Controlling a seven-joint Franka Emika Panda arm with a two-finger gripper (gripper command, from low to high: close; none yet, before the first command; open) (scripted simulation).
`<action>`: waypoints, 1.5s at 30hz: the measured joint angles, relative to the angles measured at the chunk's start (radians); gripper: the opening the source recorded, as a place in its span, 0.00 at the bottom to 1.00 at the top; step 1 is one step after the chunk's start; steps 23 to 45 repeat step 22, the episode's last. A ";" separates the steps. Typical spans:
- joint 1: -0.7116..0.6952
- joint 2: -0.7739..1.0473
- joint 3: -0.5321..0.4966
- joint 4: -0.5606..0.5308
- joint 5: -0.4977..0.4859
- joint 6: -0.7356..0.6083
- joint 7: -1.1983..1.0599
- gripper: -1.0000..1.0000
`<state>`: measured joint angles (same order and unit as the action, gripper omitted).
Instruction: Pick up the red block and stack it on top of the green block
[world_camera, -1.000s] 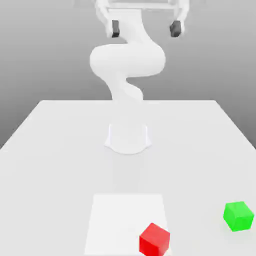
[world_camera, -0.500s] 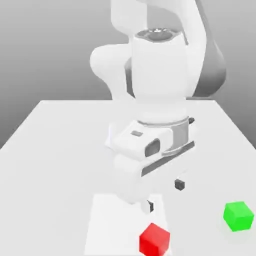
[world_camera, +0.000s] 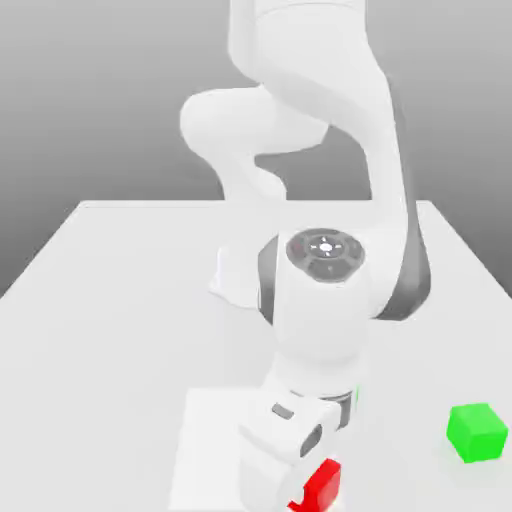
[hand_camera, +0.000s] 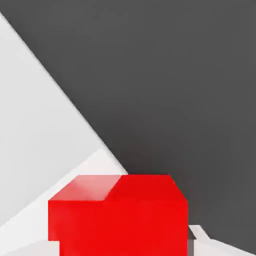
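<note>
One risk: the fingers, seemingly closed on the red block (world_camera: 325, 487), may hold it off-centre, so it slips before reaching the green block (world_camera: 476, 431).

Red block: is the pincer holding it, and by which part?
The pincer is shut on the red block, apparently its sides; contact points are hidden.
</note>
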<state>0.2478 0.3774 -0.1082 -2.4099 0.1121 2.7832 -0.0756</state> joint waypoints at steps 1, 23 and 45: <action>0.005 -0.030 -0.007 -0.005 -0.010 -0.025 0.007 0.00; 0.303 -0.087 0.178 -0.023 -0.161 -0.062 0.208 1.00; 0.303 -0.087 0.178 -0.023 -0.161 -0.062 0.208 1.00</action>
